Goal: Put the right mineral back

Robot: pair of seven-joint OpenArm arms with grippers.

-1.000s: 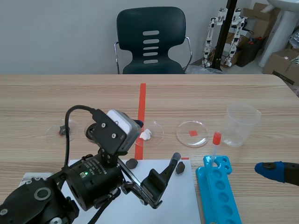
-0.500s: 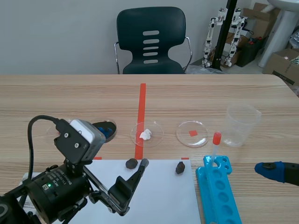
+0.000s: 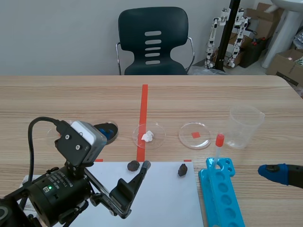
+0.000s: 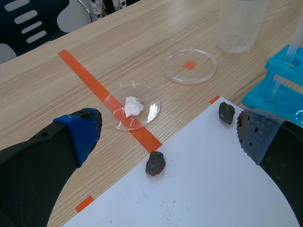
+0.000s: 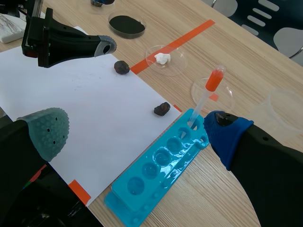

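Two dark minerals lie on the white paper [image 3: 156, 198]: the left one [image 3: 133, 165] [image 4: 155, 163] [image 5: 121, 67] and the right one [image 3: 182, 170] [image 4: 226, 113] [image 5: 162, 109]. My left gripper [image 3: 136, 181] [image 4: 168, 135] is open and holds nothing; it hovers over the paper's far edge, one fingertip just right of the left mineral. An empty petri dish [image 3: 194, 135] [image 4: 190, 65] with a red square stands behind the right mineral. My right gripper [image 3: 277, 173] [image 5: 137, 130] is open and empty, well above the table's right side.
A dish with a white mineral [image 3: 148, 136] sits on the tape line, a dark-filled dish [image 3: 105, 131] left of it. A blue tube rack [image 3: 220, 194] with a red-bulbed dropper [image 3: 218, 142] and a clear beaker [image 3: 245, 125] stand at the right.
One second ago the left gripper's fingertip was by the right mineral; the arm has swung left, so it now sits by the left mineral. The right arm has not moved.
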